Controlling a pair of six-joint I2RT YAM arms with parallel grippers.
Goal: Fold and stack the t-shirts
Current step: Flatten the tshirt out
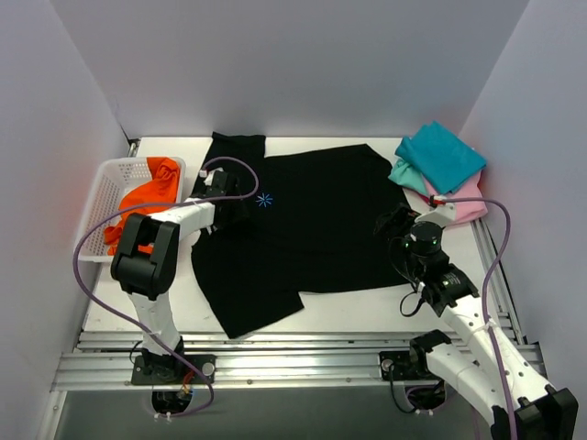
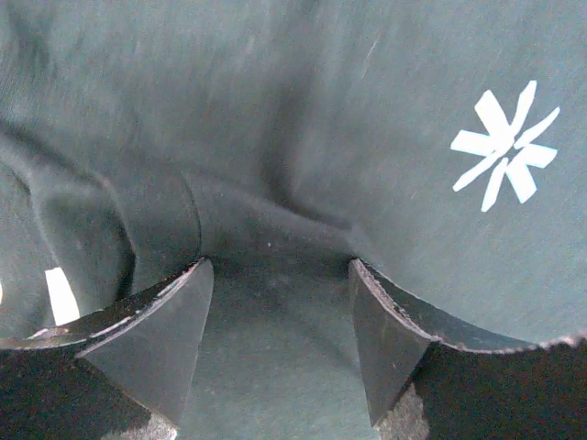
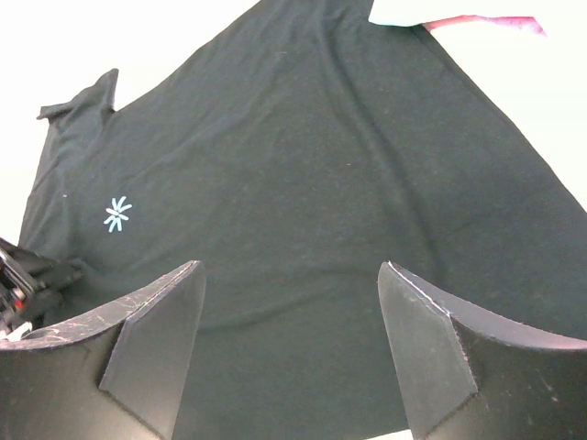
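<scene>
The large black t-shirt (image 1: pixel 312 229) lies spread on the white table, its light-blue starburst (image 1: pixel 265 200) near the left. My left gripper (image 1: pixel 236 198) presses down on the cloth just left of that mark. In the left wrist view its jaws (image 2: pixel 278 266) stand apart with a puckered ridge of black cloth (image 2: pixel 275 110) between the tips. My right gripper (image 1: pixel 396 225) hovers open over the shirt's right edge, with flat black cloth (image 3: pixel 321 165) beneath its jaws (image 3: pixel 291 266). Folded teal (image 1: pixel 442 156) and pink (image 1: pixel 470 207) shirts are stacked at the back right. An orange shirt (image 1: pixel 151 188) fills the basket.
The white mesh basket (image 1: pixel 99 197) stands at the left edge beside the left arm. White walls close in the table on three sides. A metal rail (image 1: pixel 293 353) runs along the near edge. Bare table shows in front of the shirt's hem.
</scene>
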